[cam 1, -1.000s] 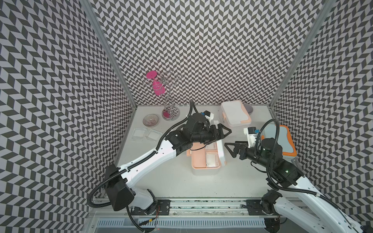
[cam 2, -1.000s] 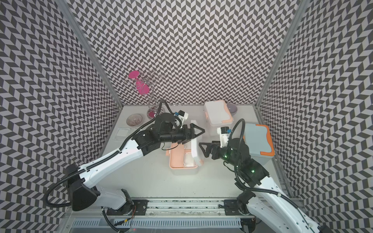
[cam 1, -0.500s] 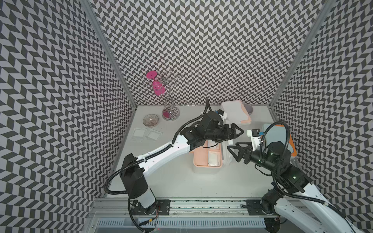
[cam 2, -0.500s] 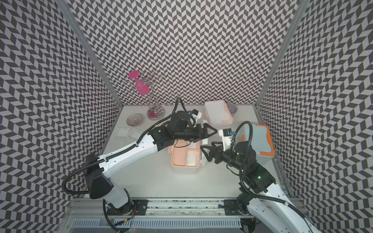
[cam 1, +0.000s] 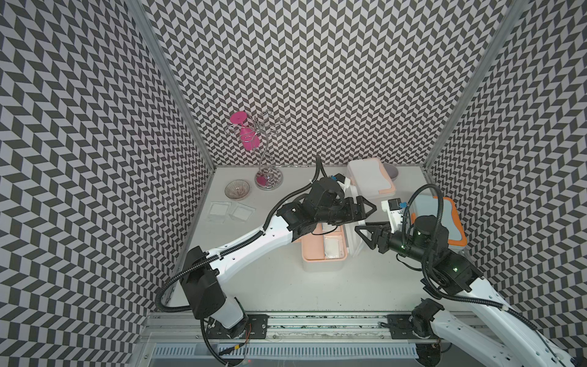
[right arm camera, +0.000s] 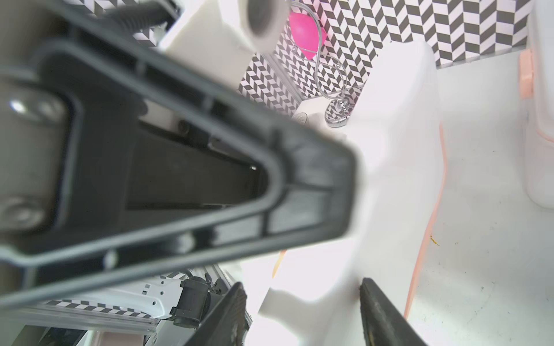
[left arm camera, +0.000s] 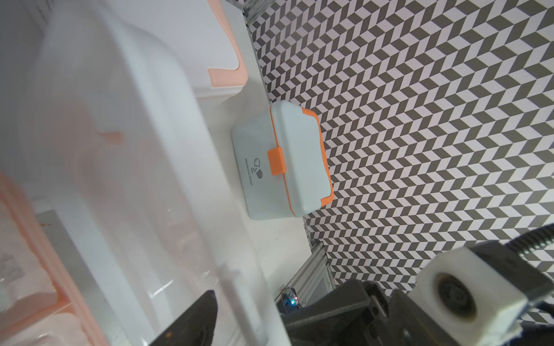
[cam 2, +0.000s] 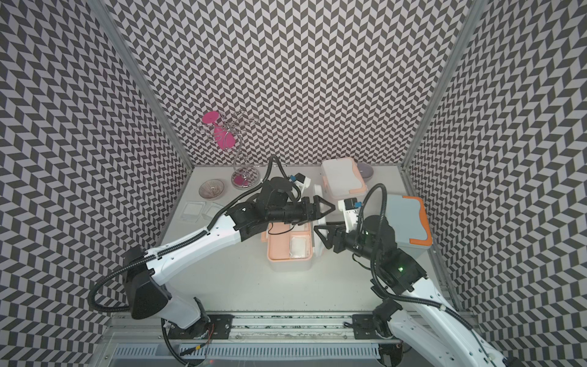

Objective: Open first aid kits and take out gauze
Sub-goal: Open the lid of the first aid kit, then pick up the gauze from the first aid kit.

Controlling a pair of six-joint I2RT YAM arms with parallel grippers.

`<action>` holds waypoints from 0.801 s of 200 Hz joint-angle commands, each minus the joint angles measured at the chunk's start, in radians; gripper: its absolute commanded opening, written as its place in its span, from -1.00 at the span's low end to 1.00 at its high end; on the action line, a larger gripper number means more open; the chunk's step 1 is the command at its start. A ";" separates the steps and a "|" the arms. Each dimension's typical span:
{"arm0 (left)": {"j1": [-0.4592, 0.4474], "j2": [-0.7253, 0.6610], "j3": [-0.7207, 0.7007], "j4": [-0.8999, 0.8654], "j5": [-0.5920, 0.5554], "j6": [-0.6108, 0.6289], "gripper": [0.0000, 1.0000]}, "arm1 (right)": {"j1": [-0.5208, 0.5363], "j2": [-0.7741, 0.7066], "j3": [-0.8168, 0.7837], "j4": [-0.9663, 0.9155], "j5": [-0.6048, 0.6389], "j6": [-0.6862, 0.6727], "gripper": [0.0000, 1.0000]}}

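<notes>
Lid (right arm camera: 398, 179) edge inside right claw (right arm camera: 302, 283)

2 overhead views, 2 wrist close-ups

You work inside three walls (cam 1: 317, 79) in grey-and-white chevron pattern, joined by aluminium corner posts (cam 1: 173, 89). Your tabletop (cam 1: 270, 286) is pale grey, evenly lit. An aluminium rail (cam 1: 324, 321) runs along its near edge.

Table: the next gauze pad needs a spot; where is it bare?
Bare: grey table between the open peach-trayed white case and the front rail, and rail-side of the two wrapped gauze pads. Crowded: left gripper and right gripper at that case's raised lid.
</notes>
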 commanded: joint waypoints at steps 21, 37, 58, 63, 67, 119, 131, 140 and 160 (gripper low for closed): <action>0.072 -0.111 -0.103 -0.003 -0.081 0.018 0.79 | 0.003 -0.027 0.024 -0.045 0.096 0.043 0.12; 0.086 -0.131 -0.123 -0.060 -0.148 0.032 0.79 | 0.003 -0.035 0.023 -0.047 0.108 0.054 0.07; 0.094 -0.134 -0.128 -0.153 -0.251 0.062 0.78 | 0.002 -0.046 0.021 -0.045 0.116 0.063 0.05; 0.096 -0.132 -0.128 -0.172 -0.272 0.069 0.77 | 0.001 -0.048 0.021 -0.045 0.116 0.065 0.04; 0.096 -0.130 -0.128 -0.186 -0.291 0.075 0.76 | 0.003 -0.049 0.020 -0.045 0.116 0.065 0.04; 0.085 -0.052 -0.091 -0.314 -0.481 0.144 0.46 | 0.002 -0.063 0.009 -0.034 0.115 0.072 -0.04; 0.080 -0.023 -0.074 -0.341 -0.515 0.154 0.36 | 0.003 -0.063 0.009 -0.036 0.115 0.072 -0.04; 0.074 -0.001 -0.057 -0.355 -0.537 0.160 0.31 | 0.002 -0.063 0.008 -0.035 0.115 0.071 -0.04; 0.060 0.051 -0.028 -0.385 -0.572 0.168 0.23 | 0.001 -0.063 0.007 -0.034 0.115 0.067 -0.04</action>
